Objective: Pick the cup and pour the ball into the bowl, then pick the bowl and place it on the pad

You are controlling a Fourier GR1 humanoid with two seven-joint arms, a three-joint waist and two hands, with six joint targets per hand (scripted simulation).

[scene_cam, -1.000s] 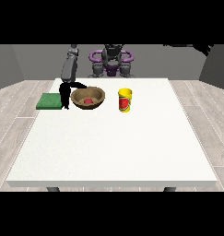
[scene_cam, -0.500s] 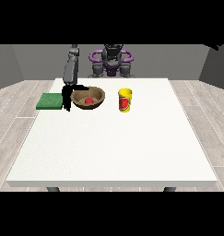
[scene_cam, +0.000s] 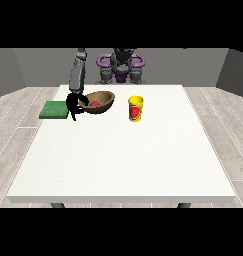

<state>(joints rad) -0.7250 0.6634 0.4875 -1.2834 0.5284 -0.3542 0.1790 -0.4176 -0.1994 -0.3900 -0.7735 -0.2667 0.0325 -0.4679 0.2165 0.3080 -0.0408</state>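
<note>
With the hand at the view's left (scene_cam: 74, 104) curled over the near rim of the tilted brown bowl (scene_cam: 99, 102), red ball (scene_cam: 94, 103) inside, a level carry to the green pad (scene_cam: 55, 109) just beside should serve, yellow cup (scene_cam: 135, 108) standing apart.

The bowl (scene_cam: 100, 102), held at its rim by the black matt fingers (scene_cam: 82, 106), looks like brown wood with a dull finish; the pad (scene_cam: 54, 109) just beside the fingers is green and matt, like cloth or foam; the cup (scene_cam: 136, 108), well apart from them, looks like smooth yellow plastic; the table (scene_cam: 123, 155) is plain matt white.
</note>
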